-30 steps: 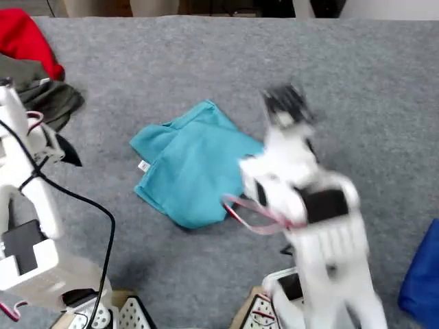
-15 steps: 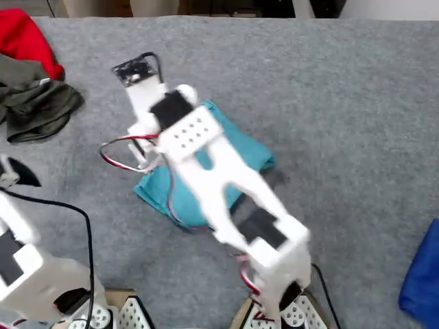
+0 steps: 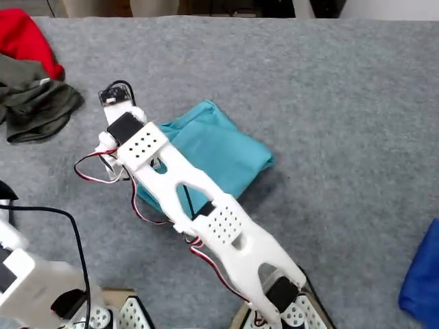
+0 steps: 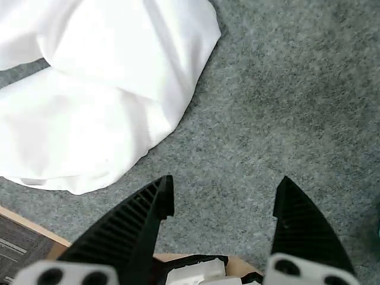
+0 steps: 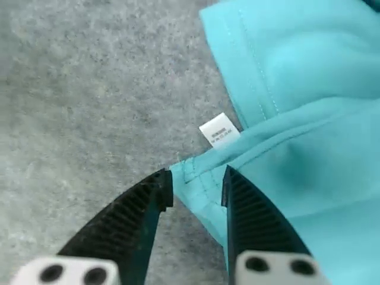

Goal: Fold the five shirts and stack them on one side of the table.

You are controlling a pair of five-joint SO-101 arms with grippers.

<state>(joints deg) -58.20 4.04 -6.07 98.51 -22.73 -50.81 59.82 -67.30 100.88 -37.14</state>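
The right arm is reaching slantwise across the teal shirt, which is lying part-folded in the middle of the grey counter, and the right gripper is hanging low over the shirt's near-left hem corner, just beside the white label. Its fingers are standing narrowly apart, straddling that corner without pinching it, which looks like lining up a grasp on an edge that can be carried over for the next fold. The left gripper is hovering over bare counter just beside a white shirt, its fingers spread wide and holding nothing, probably parked clear so the folding arm is getting free room. A red shirt and a dark olive shirt are lying crumpled together at the far-left corner, and a blue shirt is showing at the right edge; none are looking stacked, so most of the job is probably waiting.
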